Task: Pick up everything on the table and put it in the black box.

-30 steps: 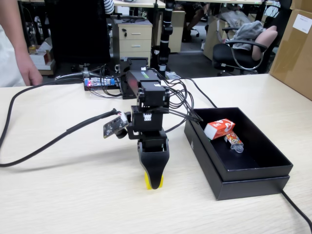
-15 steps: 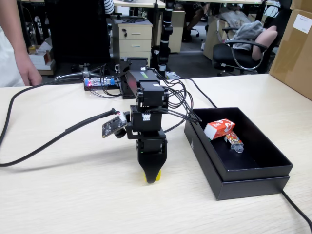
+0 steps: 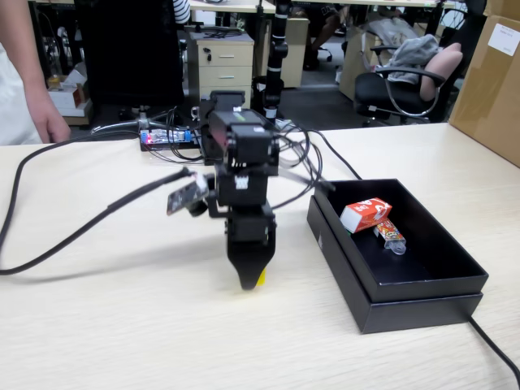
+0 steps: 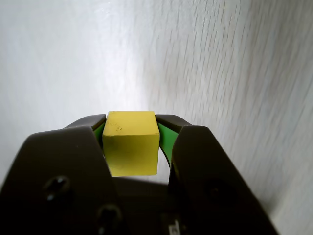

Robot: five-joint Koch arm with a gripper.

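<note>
In the fixed view the arm points straight down over the table (image 3: 122, 325), and its gripper (image 3: 251, 279) hangs with the dark jaws one behind the other, so only a narrow black wedge shows. At the very tip of that wedge a sliver of the yellow cube (image 3: 257, 278) peeks out on the right side of the jaws, and the tip seems to sit a little above the wood with a faint shadow under it, though the gap is hard to judge. To the right of the jaws, near but not touching, stands the black box (image 3: 422, 305); inside it, toward its far end, lies the red carton (image 3: 365, 214) with white markings, and just beside that carton, on its near side, an orange snack packet (image 3: 389, 234) with a clear end. A thick black cable (image 3: 73, 236) runs off across the table to the left of the jaws, and a person's hand (image 3: 47, 118) hangs at the far left edge behind the table. In the wrist view the gripper (image 4: 131, 142) fills the lower half of the picture — the two dark jaws are clamped on the yellow cube (image 4: 131, 143), one against each side face, with green pads (image 4: 164, 139) showing between jaw and cube. Past the jaws only pale wood grain of the table (image 4: 234, 73) shows, somewhat blurred.
</note>
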